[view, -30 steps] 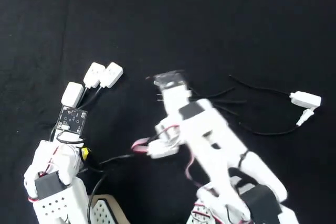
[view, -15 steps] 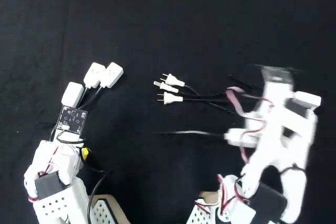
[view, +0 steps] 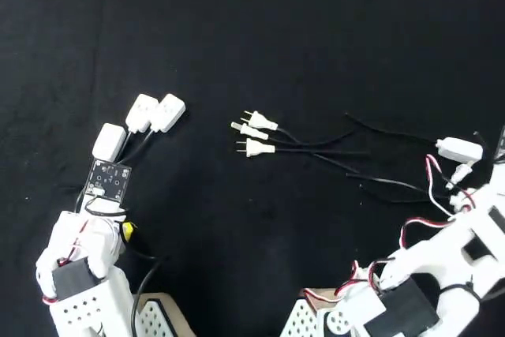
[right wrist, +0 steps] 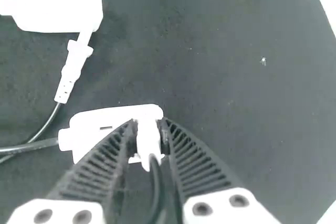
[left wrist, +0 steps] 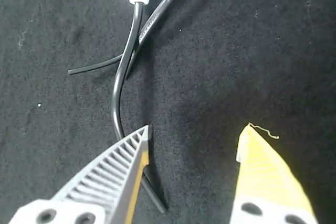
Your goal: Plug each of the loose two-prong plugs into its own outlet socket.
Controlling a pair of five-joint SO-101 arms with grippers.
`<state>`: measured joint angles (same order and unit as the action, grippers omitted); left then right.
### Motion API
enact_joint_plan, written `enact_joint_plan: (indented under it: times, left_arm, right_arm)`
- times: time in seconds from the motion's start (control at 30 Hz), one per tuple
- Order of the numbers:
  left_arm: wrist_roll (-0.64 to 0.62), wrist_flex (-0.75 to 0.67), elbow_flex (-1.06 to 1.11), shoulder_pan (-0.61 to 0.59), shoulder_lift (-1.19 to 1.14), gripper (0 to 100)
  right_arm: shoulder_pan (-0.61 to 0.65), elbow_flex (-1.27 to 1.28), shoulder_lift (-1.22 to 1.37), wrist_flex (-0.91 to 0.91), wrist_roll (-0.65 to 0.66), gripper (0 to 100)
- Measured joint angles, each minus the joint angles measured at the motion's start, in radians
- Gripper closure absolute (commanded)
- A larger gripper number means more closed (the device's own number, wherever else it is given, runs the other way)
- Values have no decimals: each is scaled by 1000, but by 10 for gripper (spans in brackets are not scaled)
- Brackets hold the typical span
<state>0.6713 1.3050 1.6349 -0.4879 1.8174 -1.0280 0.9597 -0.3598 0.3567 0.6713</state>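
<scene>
1. Three white outlet sockets [view: 142, 112] lie grouped at the left of the black table [view: 316, 45], just ahead of the left arm [view: 79, 274]. Their black cables [left wrist: 115, 106] run back beneath it.
2. A fourth socket [view: 459, 149] lies near the table's right edge. A small plug [view: 457, 174] meets its long side at a slant; I cannot tell whether its prongs are seated.
3. The left gripper [left wrist: 194, 129] hangs low over the cloth with its jaws wide apart, gripping nothing. One cable passes just beside its grey finger [left wrist: 113, 177].
4. The right gripper [right wrist: 147, 124] is clamped on a white held plug [right wrist: 148, 142], whose cable trails back between the fingers. The plug's front end sits against a white socket block [right wrist: 100, 127]; whether it is inserted cannot be judged.
5. Three loose plugs [view: 259, 147] lie close together mid-table. Their long axes run across the table, with prongs pointing toward the grouped sockets and cables trailing to the right.
</scene>
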Motion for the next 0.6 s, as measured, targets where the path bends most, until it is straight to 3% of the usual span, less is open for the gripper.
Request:
enact_joint_plan:
  times: [0.17, 0.3, 0.5, 0.6]
  left_arm:
    - [0, 0, 0, 0, 0, 733]
    - [0, 0, 0, 0, 0, 733]
    - [0, 0, 0, 0, 0, 733]
    - [0, 0, 0, 0, 0, 733]
  right_arm:
    - [3, 44, 0, -31, 0, 715]
    - [3, 69, 0, -34, 0, 607]
    - [3, 69, -8, -34, -23, 592]
    - [8, 69, -84, 64, -64, 592]
